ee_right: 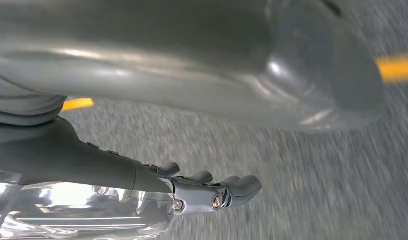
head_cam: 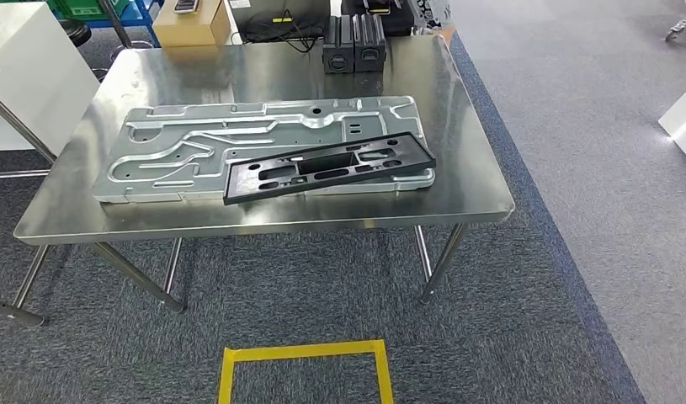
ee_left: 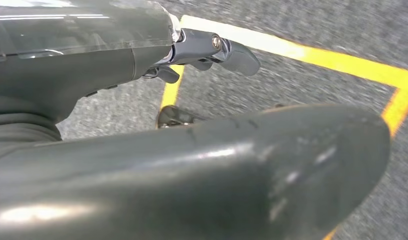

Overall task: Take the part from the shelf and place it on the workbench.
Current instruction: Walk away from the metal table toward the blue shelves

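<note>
**Part lies on the workbench, both hands hang empty**

Head view: A steel workbench (head_cam: 470, 181) is seen across the middle of the frame. A large grey stamped metal panel (head_cam: 196, 151) lies flat on it, and a black plastic frame part (head_cam: 329, 167) is laid across the panel's lower right portion, slightly skewed, its right end reaching the panel's edge. Two black blocks (head_cam: 353, 44) stand at the upper centre of the bench, and a cardboard box (head_cam: 192, 25) is seen at the upper left. A yellow tape square (head_cam: 305, 352) is marked on the grey carpet at the bottom centre. A blue shelf can be made out at the top left edge.

Left wrist view: The left hand (ee_left: 207, 52) is seen in the upper centre, fingers gently curved and apart, nothing held. Carpet and yellow tape lie beyond it.

Right wrist view: The right hand (ee_right: 212, 192) is seen at the lower centre, fingers likewise loose and spread, with nothing in them. Blurred carpet is seen behind.

Judgement: If the black frame is the task's part, the placing appears done. Risk remains in its seat: it rests on the uneven panel rather than bare steel, so a knock to the bench could slide it toward the near edge. If another part is to be fetched, it could be set down on this one.
</note>
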You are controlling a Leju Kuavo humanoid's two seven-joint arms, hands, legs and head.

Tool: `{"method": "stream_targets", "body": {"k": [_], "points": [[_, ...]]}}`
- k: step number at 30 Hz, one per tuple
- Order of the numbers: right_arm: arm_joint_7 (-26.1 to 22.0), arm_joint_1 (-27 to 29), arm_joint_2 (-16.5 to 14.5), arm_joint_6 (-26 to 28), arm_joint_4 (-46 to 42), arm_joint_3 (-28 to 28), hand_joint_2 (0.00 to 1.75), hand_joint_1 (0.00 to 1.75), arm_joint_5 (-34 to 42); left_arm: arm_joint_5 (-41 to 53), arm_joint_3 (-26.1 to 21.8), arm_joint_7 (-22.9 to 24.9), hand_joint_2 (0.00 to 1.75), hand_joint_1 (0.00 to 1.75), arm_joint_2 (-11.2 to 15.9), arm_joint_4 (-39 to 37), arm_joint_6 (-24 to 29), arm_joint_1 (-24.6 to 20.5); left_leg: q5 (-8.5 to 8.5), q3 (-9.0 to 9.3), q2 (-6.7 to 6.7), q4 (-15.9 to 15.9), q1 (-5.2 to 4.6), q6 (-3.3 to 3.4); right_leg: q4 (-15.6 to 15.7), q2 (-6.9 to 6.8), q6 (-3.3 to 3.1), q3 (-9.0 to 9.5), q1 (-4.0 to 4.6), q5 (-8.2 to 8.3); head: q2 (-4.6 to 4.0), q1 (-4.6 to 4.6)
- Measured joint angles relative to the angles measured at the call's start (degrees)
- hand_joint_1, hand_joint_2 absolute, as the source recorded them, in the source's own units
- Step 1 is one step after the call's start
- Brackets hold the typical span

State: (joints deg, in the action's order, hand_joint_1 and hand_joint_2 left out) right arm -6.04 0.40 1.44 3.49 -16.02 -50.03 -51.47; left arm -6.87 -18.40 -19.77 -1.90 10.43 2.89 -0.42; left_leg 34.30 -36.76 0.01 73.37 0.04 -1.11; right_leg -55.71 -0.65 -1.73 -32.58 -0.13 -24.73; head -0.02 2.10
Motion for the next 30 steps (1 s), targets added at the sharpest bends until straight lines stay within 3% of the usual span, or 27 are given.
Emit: {"method": "stream_targets", "body": {"k": [1,3,5,6,7,8,9,10,11,13,14,15,16,18,20,21,23,24,26,28,29,30], "points": [[-0.15,-0.20,-0.27,-0.62,0.47,0.00,0.00,0.00,-0.25,0.11,0.00,0.11,0.00,0.00,0.01,0.00,0.00,-0.02,-1.74,1.69,0.00,-1.17,0.01,0.05,-0.15,-0.03,0.11,-1.05,-0.02,0.68,0.00,0.00],[-0.73,-0.58,-0.71,-1.64,1.19,0.00,0.00,0.00,-0.63,0.29,0.00,0.28,0.00,0.00,0.02,0.02,0.00,-0.18,-4.06,8.15,0.01,-8.98,-0.07,0.41,-0.55,-0.04,0.43,-2.70,0.00,1.94,0.00,0.01],[-1.29,-0.82,-1.04,-2.33,1.67,0.00,0.00,0.00,-0.85,0.33,0.00,0.42,0.00,0.00,0.02,0.05,0.01,-0.42,-3.14,14.18,0.01,-17.65,-0.35,1.11,-0.81,-0.15,0.99,-3.39,0.06,3.05,0.00,0.00],[-1.49,-0.91,-1.13,-2.64,1.85,0.00,0.00,0.00,-0.92,0.36,0.00,0.48,0.00,0.00,0.02,0.07,0.03,-0.49,-2.49,15.46,0.01,-19.79,-0.54,1.53,-0.77,-0.23,1.33,-3.47,0.04,3.58,0.00,-0.01],[-1.65,-1.02,-1.20,-2.97,2.01,0.00,0.00,0.00,-0.99,0.38,0.00,0.52,0.00,0.00,0.02,0.07,0.07,-0.53,-2.49,15.52,0.01,-20.49,-0.66,2.00,-0.65,-0.31,1.69,-3.49,-0.03,4.18,0.00,-0.01],[-1.80,-1.13,-1.21,-3.32,2.17,0.00,0.00,0.00,-1.07,0.40,0.00,0.56,0.00,0.00,0.01,0.06,0.10,-0.54,-3.10,15.07,0.14,-20.38,-0.64,2.46,-0.64,-0.29,2.02,-3.59,-0.16,4.46,0.00,-0.02],[-1.96,-1.20,-1.21,-3.63,2.29,0.01,0.00,0.00,-1.14,0.43,0.00,0.59,0.00,0.00,-0.03,0.06,0.15,-0.59,-3.76,14.57,0.29,-20.43,-0.59,2.94,-1.10,-0.15,2.28,-3.88,-0.24,3.74,0.00,-0.02],[-2.11,-1.23,-1.22,-3.86,2.40,0.01,0.00,0.00,-1.24,0.45,0.00,0.62,0.00,0.00,-0.05,0.06,0.17,-0.65,-4.58,13.89,0.45,-20.54,-0.52,3.39,-2.59,0.03,2.47,-4.37,-0.29,1.60,0.00,-0.02],[-2.23,-1.24,-1.22,-4.07,2.51,0.01,0.00,0.00,-1.32,0.50,-0.01,0.66,0.00,0.00,-0.08,0.06,0.20,-0.68,-5.42,13.06,0.61,-20.57,-0.47,3.72,-5.25,0.23,2.61,-5.06,-0.36,-1.60,0.00,-0.02],[-2.39,-1.26,-1.22,-4.39,2.67,0.00,0.00,0.00,-1.49,0.70,-0.02,0.69,0.00,0.00,-0.09,0.07,0.27,-0.65,-6.90,10.96,0.69,-20.29,-0.60,4.00,-12.78,0.42,2.90,-6.46,-0.45,-7.76,0.00,-0.02],[-2.45,-1.27,-1.22,-4.53,2.74,0.00,0.00,0.00,-1.54,0.80,-0.02,0.69,0.00,0.00,-0.10,0.07,0.31,-0.62,-7.59,9.80,0.72,-20.02,-0.64,3.97,-15.96,0.43,3.06,-6.70,-0.52,-8.67,0.00,-0.02],[-2.55,-1.28,-1.22,-4.66,2.80,0.00,0.00,0.00,-1.60,0.91,-0.02,0.69,0.00,0.00,-0.10,0.07,0.34,-0.61,-8.24,8.53,0.74,-19.66,-0.66,3.89,-17.75,0.44,3.19,-6.33,-0.61,-8.09,0.01,-0.02],[-2.71,-1.30,-1.22,-4.77,2.85,0.00,0.00,0.00,-1.67,0.97,-0.02,0.69,0.00,0.00,-0.11,0.07,0.35,-0.61,-8.85,7.22,0.73,-19.18,-0.67,3.75,-17.60,0.43,3.26,-5.04,-0.71,-6.46,0.01,-0.02],[-3.14,-1.41,-1.20,-4.89,2.90,0.00,0.00,0.00,-1.81,1.05,-0.02,0.70,0.00,0.00,-0.14,0.07,0.38,-0.63,-9.84,4.76,0.68,-17.95,-0.69,3.36,-11.77,0.46,3.23,0.50,-0.92,-4.13,0.01,-0.02],[-3.45,-1.57,-1.13,-4.88,2.91,0.00,0.00,0.00,-1.93,1.15,-0.02,0.71,0.00,0.00,-0.20,0.07,0.46,-0.65,-10.56,3.11,0.65,-16.62,-0.82,2.82,-3.34,0.56,2.89,6.55,-0.81,-5.49,0.00,-0.01],[-3.54,-1.63,-1.10,-4.85,2.91,-0.01,0.00,0.00,-1.98,1.20,-0.02,0.72,0.00,0.00,-0.23,0.07,0.54,-0.68,-10.94,2.65,0.65,-16.23,-0.83,2.50,-0.82,0.61,2.62,8.08,-0.63,-6.47,0.00,-0.01],[-3.69,-1.59,-1.05,-4.79,2.94,-0.06,0.00,0.00,-2.09,1.32,-0.02,0.83,0.00,0.00,-0.31,0.06,0.71,-0.64,-11.67,2.07,0.61,-15.84,-0.66,1.77,0.46,0.52,1.80,7.98,-0.45,-6.55,0.00,-0.01],[-3.75,-1.59,-1.04,-4.77,2.97,-0.12,0.00,0.00,-2.15,1.38,-0.02,0.90,0.00,0.00,-0.34,0.05,0.77,-0.60,-11.06,1.66,0.55,-15.37,-0.50,1.42,0.43,0.38,1.29,7.40,-0.45,-5.96,0.00,-0.02],[-3.77,-1.61,-1.01,-4.76,3.04,-0.28,0.00,0.00,-2.28,1.58,-0.01,1.04,0.00,0.00,-0.46,0.04,0.79,-0.49,-6.71,0.25,0.44,-11.79,-0.22,0.83,0.49,0.03,0.39,5.91,-0.52,-4.55,0.00,-0.01],[-3.77,-1.59,-0.97,-4.76,3.05,-0.40,0.00,0.00,-2.40,1.84,0.01,1.08,0.00,0.00,-0.66,0.04,0.79,-0.39,-1.09,-1.38,0.42,-4.97,0.02,0.43,0.41,-0.10,0.05,4.11,-0.31,-3.13,0.01,0.00],[-3.77,-1.54,-0.96,-4.77,3.05,-0.44,0.00,0.00,-2.45,1.94,0.01,1.08,0.00,0.00,-0.74,0.04,0.82,-0.33,0.16,-1.74,0.42,-1.80,0.12,0.32,0.34,-0.13,0.06,3.10,-0.20,-2.39,0.01,0.00],[-3.77,-1.48,-0.96,-4.79,3.07,-0.48,0.00,0.00,-2.50,2.06,0.01,1.08,0.00,0.00,-0.79,0.04,0.89,-0.30,-0.10,-1.45,0.42,0.07,0.18,0.30,0.21,-0.16,0.11,2.02,-0.12,-1.64,0.02,0.00]]}}
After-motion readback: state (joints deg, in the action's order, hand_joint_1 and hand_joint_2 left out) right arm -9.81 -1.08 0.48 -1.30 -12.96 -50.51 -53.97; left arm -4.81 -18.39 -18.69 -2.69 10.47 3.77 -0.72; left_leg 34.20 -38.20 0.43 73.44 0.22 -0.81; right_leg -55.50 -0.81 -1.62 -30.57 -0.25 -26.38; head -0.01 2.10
